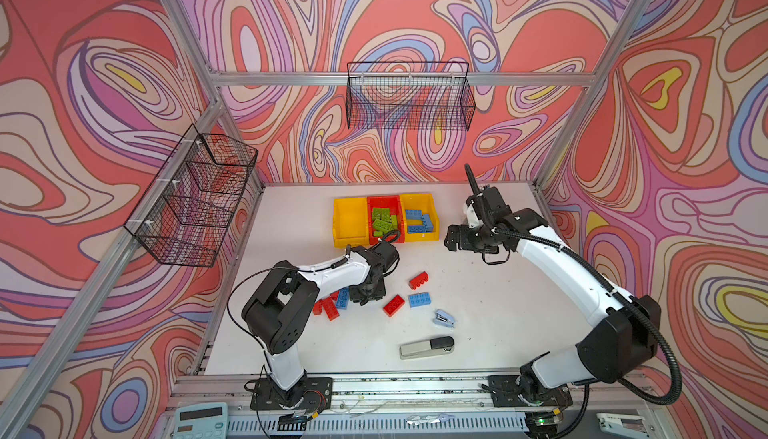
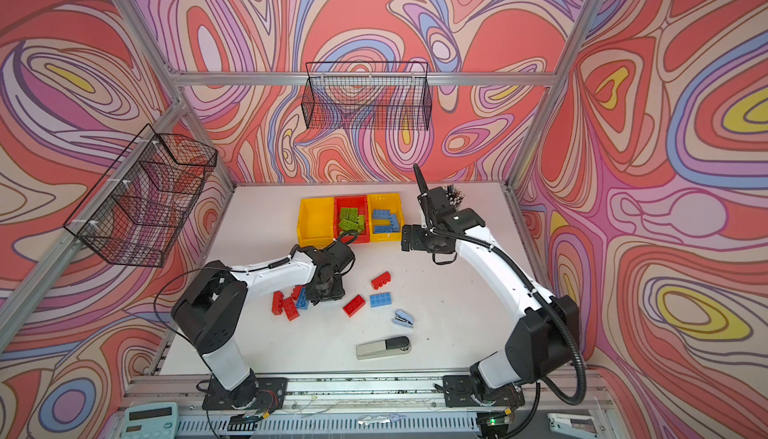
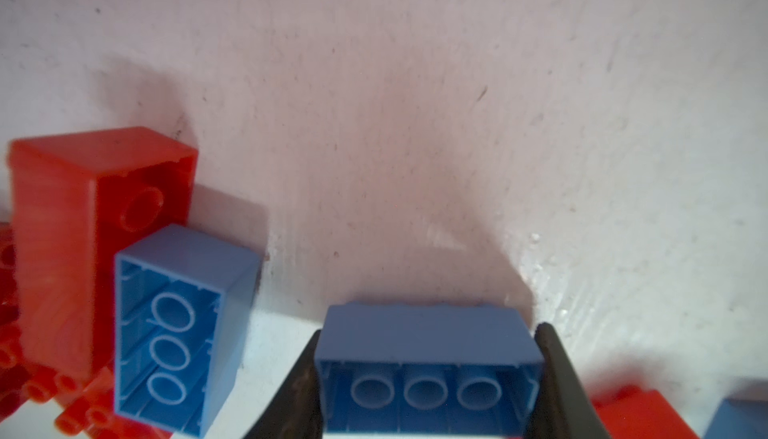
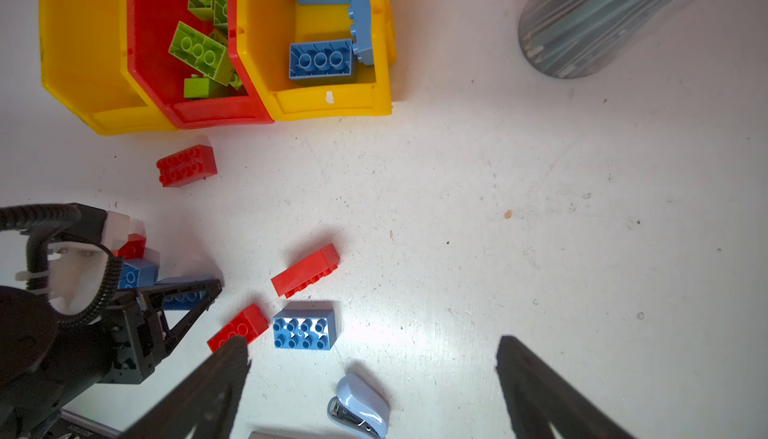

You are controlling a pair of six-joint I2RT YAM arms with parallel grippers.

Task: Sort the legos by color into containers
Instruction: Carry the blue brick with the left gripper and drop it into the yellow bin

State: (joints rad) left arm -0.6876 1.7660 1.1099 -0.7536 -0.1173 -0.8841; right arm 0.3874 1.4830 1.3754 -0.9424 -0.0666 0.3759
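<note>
scuffed white tabletop (image 1: 498, 312) with loose legos (image 1: 393, 305), swirly pink-red walls (image 1: 104, 21)

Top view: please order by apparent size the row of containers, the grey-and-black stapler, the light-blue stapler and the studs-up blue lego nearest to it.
1. row of containers
2. grey-and-black stapler
3. light-blue stapler and studs-up blue lego: these look about alike, so I do not rank them.
</note>
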